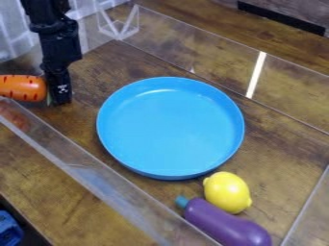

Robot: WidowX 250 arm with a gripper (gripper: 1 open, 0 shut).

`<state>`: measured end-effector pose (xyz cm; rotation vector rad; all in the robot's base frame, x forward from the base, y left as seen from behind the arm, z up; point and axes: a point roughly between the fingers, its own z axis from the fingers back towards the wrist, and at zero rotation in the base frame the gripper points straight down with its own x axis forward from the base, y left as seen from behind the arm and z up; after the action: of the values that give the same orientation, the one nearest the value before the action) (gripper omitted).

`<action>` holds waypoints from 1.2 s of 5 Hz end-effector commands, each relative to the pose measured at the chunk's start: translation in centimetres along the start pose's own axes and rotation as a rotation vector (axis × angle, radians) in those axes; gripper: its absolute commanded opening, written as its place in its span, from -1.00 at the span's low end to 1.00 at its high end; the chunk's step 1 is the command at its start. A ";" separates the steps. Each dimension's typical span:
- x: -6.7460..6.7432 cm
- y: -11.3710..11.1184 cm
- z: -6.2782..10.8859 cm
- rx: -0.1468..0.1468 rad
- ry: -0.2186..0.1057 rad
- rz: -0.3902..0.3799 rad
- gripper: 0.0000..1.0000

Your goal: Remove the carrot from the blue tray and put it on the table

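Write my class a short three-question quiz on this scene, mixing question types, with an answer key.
1. True or false: the carrot lies inside the blue tray.
2. Multiple choice: which thing lies nearest the purple eggplant?
A) the carrot
B) the yellow lemon
C) the gripper
3. Fill in the blank: the gripper is at the ______ end of the carrot, the one facing the tray.

Key: 1. False; 2. B; 3. leafy
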<state>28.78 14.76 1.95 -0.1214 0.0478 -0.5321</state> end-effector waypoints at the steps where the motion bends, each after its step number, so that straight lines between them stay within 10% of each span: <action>1: -0.8 0.8 0.7 0.023 -0.019 0.018 -1.00; 2: -1.2 1.6 0.7 0.016 -0.033 0.032 1.00; 6: -2.9 3.5 1.3 -0.014 -0.098 0.076 1.00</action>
<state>28.31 18.27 2.07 -0.1808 -0.0177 -0.4699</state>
